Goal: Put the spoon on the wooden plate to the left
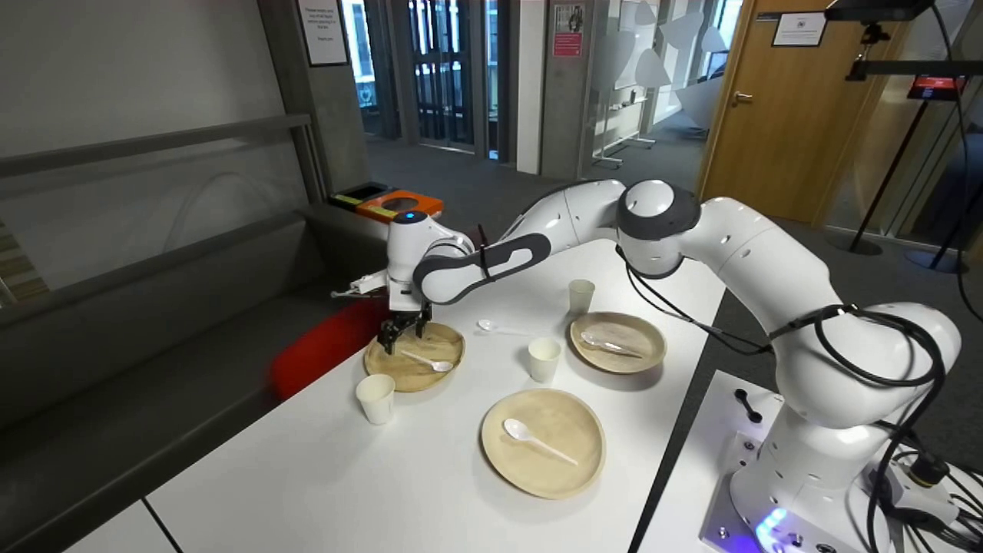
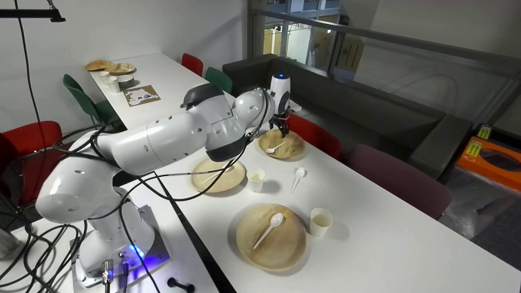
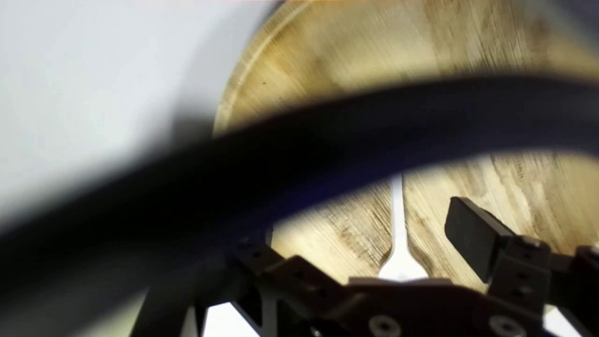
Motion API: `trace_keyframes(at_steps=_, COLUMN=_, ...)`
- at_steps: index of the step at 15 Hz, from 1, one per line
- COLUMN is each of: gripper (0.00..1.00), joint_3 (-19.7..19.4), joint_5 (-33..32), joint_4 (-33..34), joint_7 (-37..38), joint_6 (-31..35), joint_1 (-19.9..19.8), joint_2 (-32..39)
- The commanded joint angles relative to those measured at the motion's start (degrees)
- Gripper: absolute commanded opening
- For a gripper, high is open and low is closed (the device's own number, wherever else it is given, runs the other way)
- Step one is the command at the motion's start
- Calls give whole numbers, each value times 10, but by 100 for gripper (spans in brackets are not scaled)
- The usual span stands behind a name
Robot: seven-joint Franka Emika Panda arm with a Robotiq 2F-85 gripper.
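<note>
Wrist view: we see the hand (image 3: pixel 369 234) spread wide, the spoon (image 3: pixel 399 234) lying on the plate (image 3: pixel 365 47) between its fingers (image 3: pixel 471 236), handle toward twelve o'clock.

Find three pale cups (image 1: pixel 544 361) upright on the white table (image 1: pixel 307 480). Note a grey sofa (image 1: pixel 161 338) along the wall (image 1: pixel 123 77), a red chair (image 1: pixel 326 349) between sofa and table, and an orange-topped bin (image 2: pixel 484 167) near the sofa's end. Record a wooden door (image 1: pixel 791 130) bearing a notice (image 1: pixel 799 29).

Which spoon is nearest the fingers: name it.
The spoon on the wooden plate beneath the fingers; the other spoons lie farther off, outside the wrist view.
</note>
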Motion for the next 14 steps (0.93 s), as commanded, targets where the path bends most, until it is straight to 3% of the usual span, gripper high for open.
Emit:
trace_keyframes(at_steps=1, gripper=100, joint_3=36, joint_5=-22, joint_4=-136, joint_7=55, joint_6=52, joint_1=-69, joint_2=-87)
trace_keyframes(at_steps=7, gripper=100, joint_3=79, joint_5=-22, joint_4=-268, joint_7=276, joint_6=77, joint_1=-142, joint_2=-231)
trace_keyframes(at_steps=8, gripper=100, joint_3=75, joint_5=-1, joint_4=-289, joint_7=311, joint_6=84, joint_1=-148, joint_2=-268)
trace_keyframes(at_steps=11, gripper=100, joint_3=111, joint_5=19, joint_4=-351, joint_7=423, joint_6=66, joint_1=-190, joint_2=-349)
trace_keyframes(at_steps=14, gripper=100, joint_3=145, joint_5=105, joint_4=-390, joint_7=493, joint_6=48, joint_1=-227, joint_2=-432)
